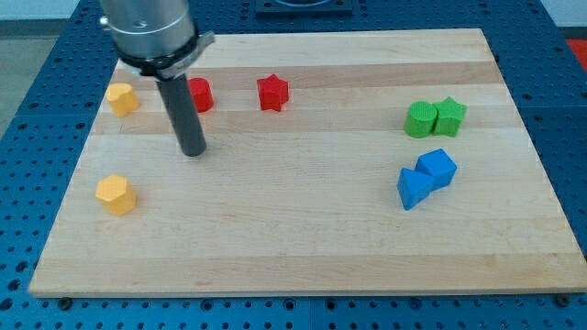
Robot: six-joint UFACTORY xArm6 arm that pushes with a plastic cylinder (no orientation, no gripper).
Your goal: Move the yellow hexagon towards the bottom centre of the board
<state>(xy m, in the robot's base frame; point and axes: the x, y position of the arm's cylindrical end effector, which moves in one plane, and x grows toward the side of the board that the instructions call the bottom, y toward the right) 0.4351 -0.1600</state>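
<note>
- Yellow hexagon (116,194) lies near the table's (303,247) left edge, low in the view.
- My tip (193,151) stands up and right of it, apart.
- Red block (200,94) sits just beside the rod.
- No jaws here.

**Bystanders on your desk**

You are looking at a red star (272,92) sitting near the top edge of the desk (303,247), with a red block (202,94) to its left. At the view's right, a green block (421,119) and a green star (449,115) are touching. Below them, a blue cube (437,168) is pressing against a blue block (414,187).
</note>
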